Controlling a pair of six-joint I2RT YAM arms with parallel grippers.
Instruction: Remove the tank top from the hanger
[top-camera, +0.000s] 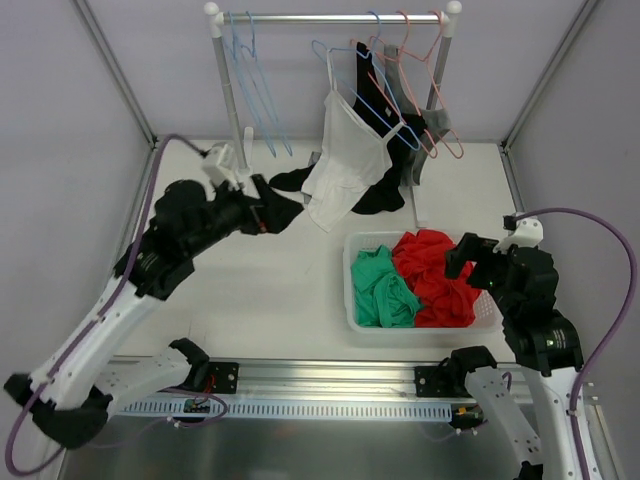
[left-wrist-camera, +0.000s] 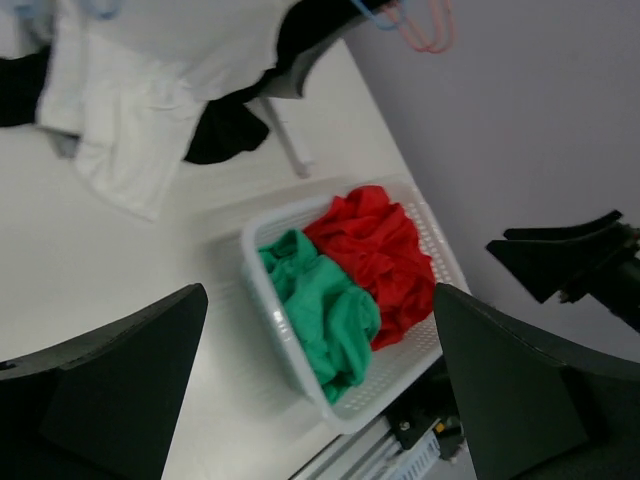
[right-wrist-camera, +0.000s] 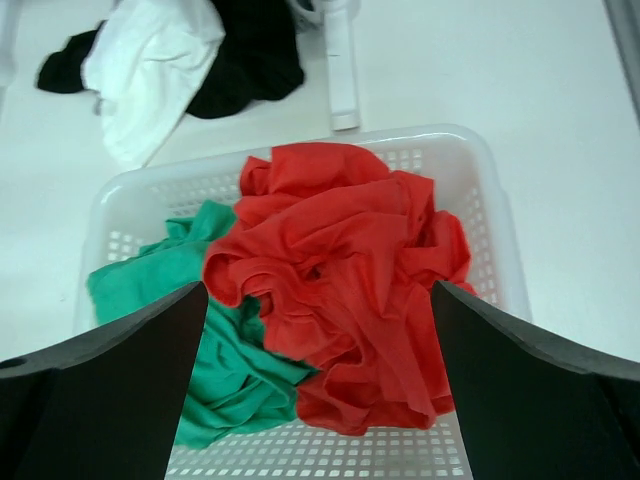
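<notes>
Hanging on its hanger (top-camera: 322, 48) at the far rail, the white tank top (top-camera: 345, 150) is not yet removed. The left gripper (top-camera: 270, 211) nearby and the right gripper (top-camera: 457, 262) are spread apart, empty; grasping and unhooking are left.

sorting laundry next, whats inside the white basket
The white basket holds a crumpled red garment beside a crumpled green garment. Anything under them is covered and cannot be seen.
</notes>
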